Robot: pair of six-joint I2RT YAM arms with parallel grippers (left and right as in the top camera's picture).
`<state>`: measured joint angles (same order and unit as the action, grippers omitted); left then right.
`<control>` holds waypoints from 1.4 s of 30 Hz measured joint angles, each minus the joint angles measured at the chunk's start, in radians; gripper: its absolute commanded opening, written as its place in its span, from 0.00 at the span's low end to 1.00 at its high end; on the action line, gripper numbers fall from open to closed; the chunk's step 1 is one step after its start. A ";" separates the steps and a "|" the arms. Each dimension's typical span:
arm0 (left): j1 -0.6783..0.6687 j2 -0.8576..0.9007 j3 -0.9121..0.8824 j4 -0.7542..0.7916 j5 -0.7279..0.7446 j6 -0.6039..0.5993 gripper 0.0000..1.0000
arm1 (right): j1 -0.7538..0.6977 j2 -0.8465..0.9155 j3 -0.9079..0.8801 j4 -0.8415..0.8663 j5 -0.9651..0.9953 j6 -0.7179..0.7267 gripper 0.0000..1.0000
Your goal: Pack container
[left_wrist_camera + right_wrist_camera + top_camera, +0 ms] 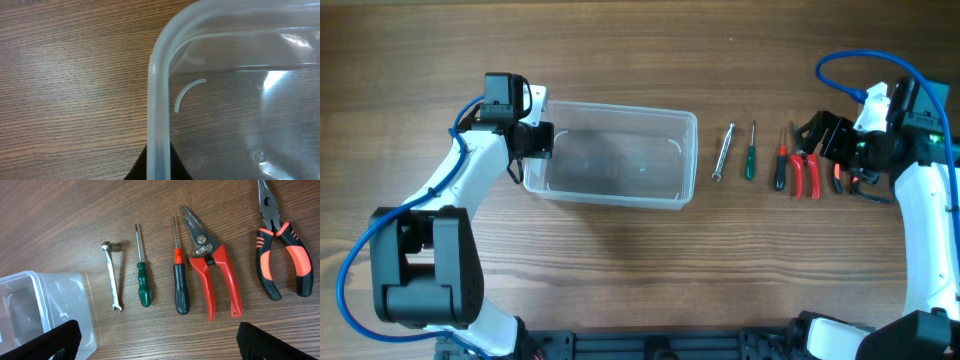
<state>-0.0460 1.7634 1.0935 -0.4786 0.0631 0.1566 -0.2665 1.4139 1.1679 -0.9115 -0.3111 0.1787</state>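
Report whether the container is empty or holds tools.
Empty: the container shows only wood grain through its clear floor; the wrench lies outside it.

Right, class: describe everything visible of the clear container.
The container is a clear plastic rectangular tub with rounded corners and a thick rim, upright and empty on the wooden table. The left gripper sits at its left end wall, a dark finger showing on each side of the rim. The wrench lies apart to its right.
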 measured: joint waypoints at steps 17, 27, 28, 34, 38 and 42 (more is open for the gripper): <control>-0.005 0.000 0.000 -0.034 0.003 -0.106 0.04 | 0.000 0.000 0.000 0.001 0.000 0.000 1.00; -0.011 -0.002 0.000 -0.051 -0.016 -0.172 0.04 | 0.000 0.000 0.000 0.008 0.000 0.000 1.00; -0.011 -0.002 0.000 -0.052 -0.016 -0.177 0.13 | 0.000 0.000 0.000 0.008 0.000 0.000 1.00; -0.004 -0.002 0.000 -0.064 -0.063 -0.187 0.91 | 0.000 0.000 0.000 0.009 0.000 0.000 1.00; -0.004 -0.003 0.005 -0.097 -0.077 -0.197 0.92 | 0.000 0.000 0.000 0.008 0.000 0.000 1.00; -0.005 -0.036 0.024 -0.225 -0.077 -0.197 0.91 | 0.000 0.000 0.000 0.008 0.000 0.000 1.00</control>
<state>-0.0505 1.7275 1.1172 -0.7040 -0.0143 -0.0402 -0.2665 1.4139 1.1679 -0.9031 -0.3107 0.1787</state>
